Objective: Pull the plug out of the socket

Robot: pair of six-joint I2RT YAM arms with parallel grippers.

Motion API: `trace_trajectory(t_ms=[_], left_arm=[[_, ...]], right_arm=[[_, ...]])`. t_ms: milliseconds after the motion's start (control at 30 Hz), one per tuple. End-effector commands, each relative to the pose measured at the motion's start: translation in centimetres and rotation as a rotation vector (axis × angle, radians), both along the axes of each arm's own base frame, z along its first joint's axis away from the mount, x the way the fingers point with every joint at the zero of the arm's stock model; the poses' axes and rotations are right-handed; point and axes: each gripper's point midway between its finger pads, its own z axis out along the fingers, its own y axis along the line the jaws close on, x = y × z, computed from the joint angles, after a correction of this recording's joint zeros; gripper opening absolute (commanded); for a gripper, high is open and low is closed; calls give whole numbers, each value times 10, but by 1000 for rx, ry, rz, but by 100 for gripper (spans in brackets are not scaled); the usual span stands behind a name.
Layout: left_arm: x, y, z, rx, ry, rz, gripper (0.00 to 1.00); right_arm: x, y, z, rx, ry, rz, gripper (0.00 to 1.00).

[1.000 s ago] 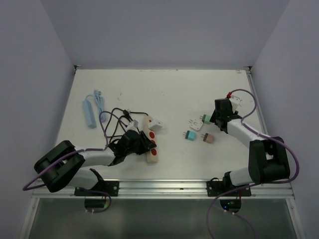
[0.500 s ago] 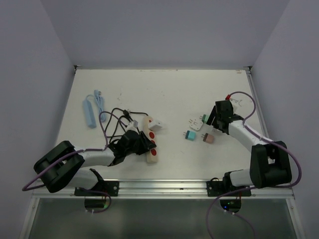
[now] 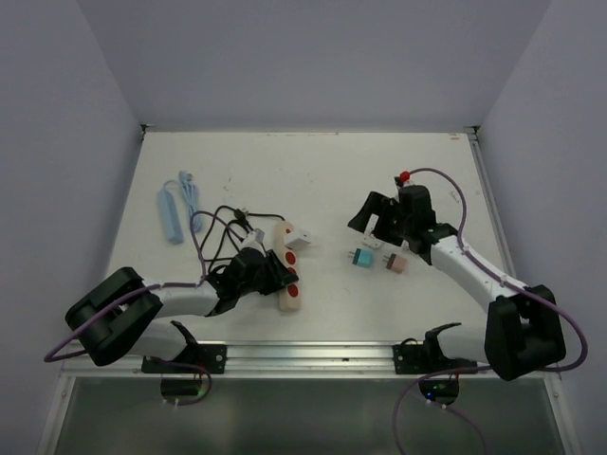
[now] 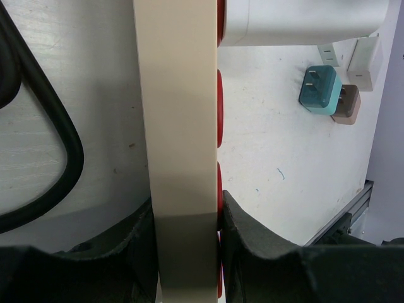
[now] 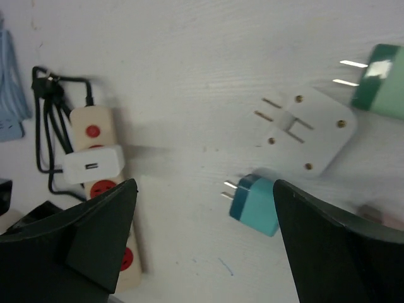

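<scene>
The beige power strip [image 3: 287, 275] with red sockets lies left of centre, its black cord [image 3: 220, 226] coiled to the left of it. A white plug [image 3: 297, 235] sits in the strip near its far end. My left gripper [image 3: 269, 276] is shut on the strip's near part; in the left wrist view the fingers [image 4: 252, 240] squeeze both sides of the strip [image 4: 180, 126], with the white plug [image 4: 303, 22] at the top. My right gripper [image 3: 367, 215] is open and empty, hovering right of the strip. The right wrist view shows the plug [image 5: 93, 165] on the strip [image 5: 92, 129] at left.
A teal adapter [image 3: 361, 257] and a brown one [image 3: 396, 263] lie right of the strip. A flat white adapter [image 5: 305, 129] and a green one [image 5: 380, 88] lie under the right arm. A light blue power strip [image 3: 170, 214] with a blue cord lies at far left.
My right arm has swung left from the right side of the table to above the loose adapters, its gripper now facing the strip. The left gripper and strip have not moved.
</scene>
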Motion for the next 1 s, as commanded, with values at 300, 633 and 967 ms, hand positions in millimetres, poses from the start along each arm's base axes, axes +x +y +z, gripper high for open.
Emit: trace_trajectory(t_ms=[300,633,967], left_arm=[[-34,25,-46,161,110,-100,0],[-35,22,-46,151,110,-118,0],[-36,21,-47,151,109,-124,0]], right_arm=[[-4,139,35,288,-35,314,99],[-8,171,9,251,10,361,99],[0,180,-8,224,33,358,90]])
